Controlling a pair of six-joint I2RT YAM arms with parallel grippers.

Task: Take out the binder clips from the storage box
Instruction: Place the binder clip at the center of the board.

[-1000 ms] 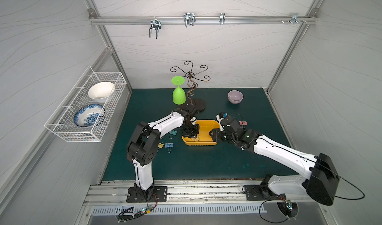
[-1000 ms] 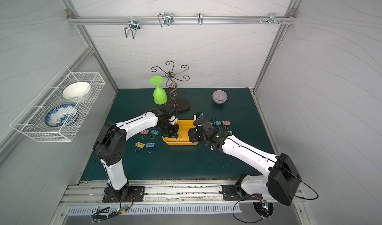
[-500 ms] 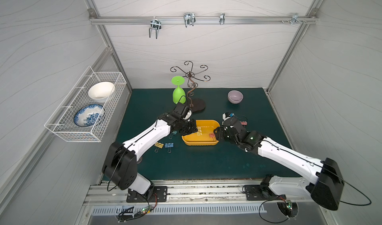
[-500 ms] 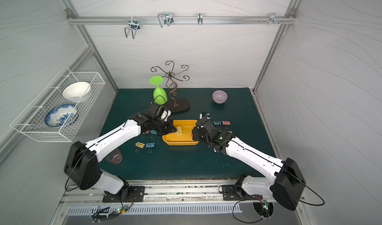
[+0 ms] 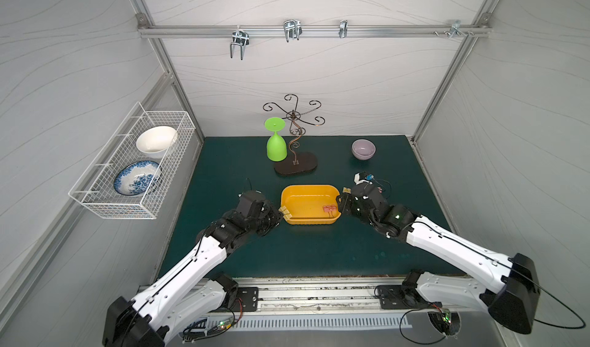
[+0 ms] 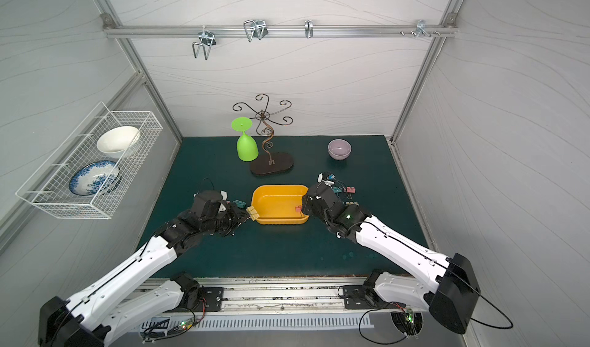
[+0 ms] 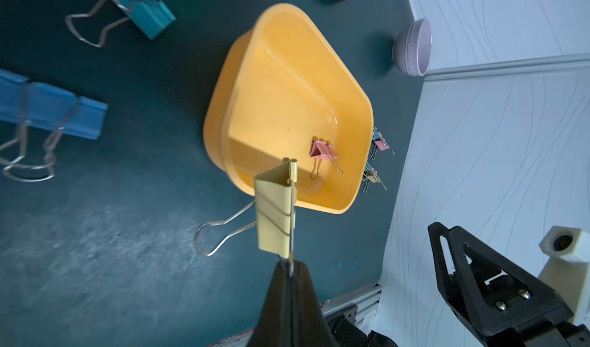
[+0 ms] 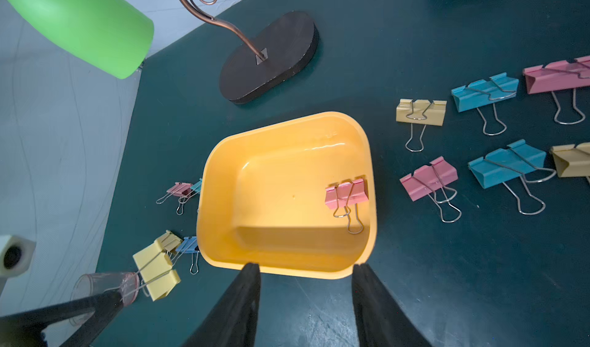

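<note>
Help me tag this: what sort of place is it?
Likely a robotics test cell: white panels on an aluminium frame, left arm and right arm bolted to a front rail, staged props like the wire basket.

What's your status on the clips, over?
Left gripper shut on yellow clip, outside the storage box. Right gripper open at the box's end. One pink clip left inside, nothing over it.

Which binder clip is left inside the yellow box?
The pink clip on the storage box floor. The other clips lie on the mat outside, except the yellow one pinched in the left end effector.
</note>
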